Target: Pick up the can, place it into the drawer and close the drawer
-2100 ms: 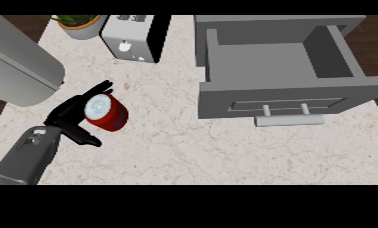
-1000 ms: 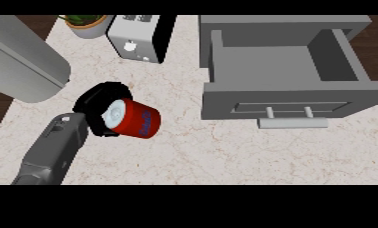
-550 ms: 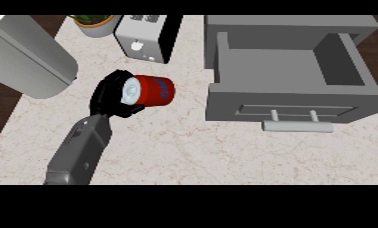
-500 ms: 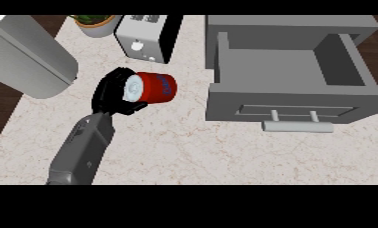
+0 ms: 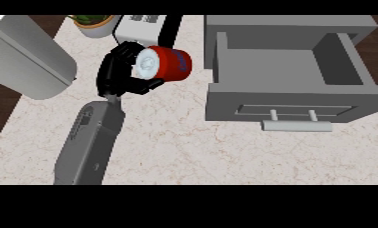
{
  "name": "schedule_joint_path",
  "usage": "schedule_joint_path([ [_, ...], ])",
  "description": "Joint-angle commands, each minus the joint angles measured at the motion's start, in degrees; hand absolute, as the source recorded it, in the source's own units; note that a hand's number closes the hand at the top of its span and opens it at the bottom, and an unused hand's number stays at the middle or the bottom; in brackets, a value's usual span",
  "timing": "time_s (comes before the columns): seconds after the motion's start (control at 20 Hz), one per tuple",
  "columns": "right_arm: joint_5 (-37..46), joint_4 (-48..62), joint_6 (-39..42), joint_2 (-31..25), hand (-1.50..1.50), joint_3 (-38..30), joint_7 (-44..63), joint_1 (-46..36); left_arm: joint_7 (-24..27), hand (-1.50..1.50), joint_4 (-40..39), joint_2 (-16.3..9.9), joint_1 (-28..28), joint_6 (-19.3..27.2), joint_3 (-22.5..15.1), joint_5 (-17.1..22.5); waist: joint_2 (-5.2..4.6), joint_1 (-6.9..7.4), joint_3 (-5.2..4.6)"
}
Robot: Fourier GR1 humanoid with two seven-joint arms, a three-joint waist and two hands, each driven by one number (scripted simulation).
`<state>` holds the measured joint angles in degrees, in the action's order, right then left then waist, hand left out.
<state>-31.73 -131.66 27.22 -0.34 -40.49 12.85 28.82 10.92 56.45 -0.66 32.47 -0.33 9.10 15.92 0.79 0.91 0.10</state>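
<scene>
The red can [image 5: 168, 63] with a white end is held tilted on its side above the counter, its white end facing my left hand [image 5: 118, 72]. The black fingers of that hand curl round the can's left side, and the grey forearm runs down to the lower left. The open grey drawer [image 5: 280, 103] stands just right of the can, with an empty inside and a bar handle [image 5: 297, 125] on its front. A narrow gap separates the can from the drawer's left wall [image 5: 214, 61]. My right hand does not show.
A white toaster [image 5: 144, 24] stands right behind the can, with a potted plant [image 5: 92, 22] to its left. A large grey rounded object [image 5: 33, 62] fills the left edge. Marbled counter [image 5: 192, 147] lies in front of the drawer.
My left hand has lifted the can off the counter and carried it away from me and to the right, towards the drawer, tipping it further onto its side.
</scene>
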Motion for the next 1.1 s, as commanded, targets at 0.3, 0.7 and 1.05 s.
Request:
schedule_joint_path([
  [0.3, 4.3, 0.4, -3.2, 0.3, -1.5, 4.9, -1.3, -2.3, -15.1, 1.5, 16.6, 0.6, 5.8, 16.2, -9.2, -1.4, -0.76, -1.35, -0.07],
  [0.7, -0.6, -1.1, -0.1, 0.3, -1.5, 1.5, 0.3, -0.7, -22.0, 1.5, 18.3, 0.6, 12.5, 25.8, -15.5, -2.1, -0.71, -1.72, -0.09],
  [1.05, 0.8, 4.6, 2.3, -0.3, -1.5, -0.2, -1.5, -3.8, -21.0, 1.5, 8.7, 0.7, 23.5, 28.4, -13.9, -1.0, -0.85, -2.06, -0.06],
])
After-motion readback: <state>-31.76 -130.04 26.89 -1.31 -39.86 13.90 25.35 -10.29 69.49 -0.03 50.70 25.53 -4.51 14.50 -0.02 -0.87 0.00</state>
